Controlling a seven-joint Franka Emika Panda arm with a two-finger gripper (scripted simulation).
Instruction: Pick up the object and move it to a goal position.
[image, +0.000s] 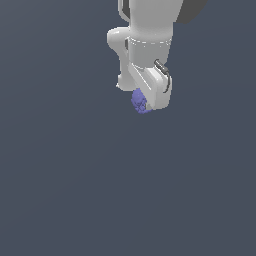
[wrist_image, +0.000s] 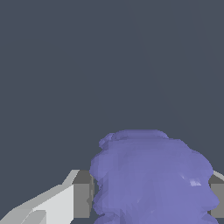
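Object (image: 140, 102), a small purple-blue bumpy lump, is seen at the lower tip of the white gripper (image: 144, 104) in the exterior view, partly hidden behind the gripper body on the exterior view's right. In the wrist view the object (wrist_image: 151, 179) is pressed between two grey pads (wrist_image: 82, 194), one touching each flank, so the gripper (wrist_image: 151, 192) is closed around the lump and the lump is held. Only a sliver of the far pad is shown at the picture's edge. The bumpy outline of the lump bulges past the pads on the side away from the camera.

Around the held lump nothing else is seen: open room lies only to the left of it and below it in the exterior view. The white arm (image: 147, 30) is seen rising from the gripper out of the exterior view's upper edge. The background (image: 60, 190) is rendered as one flat, dark grey-blue field, with no edge, seam or shadow by which floor and wall could be told apart, so whether the lump is lifted clear of a surface cannot be told.
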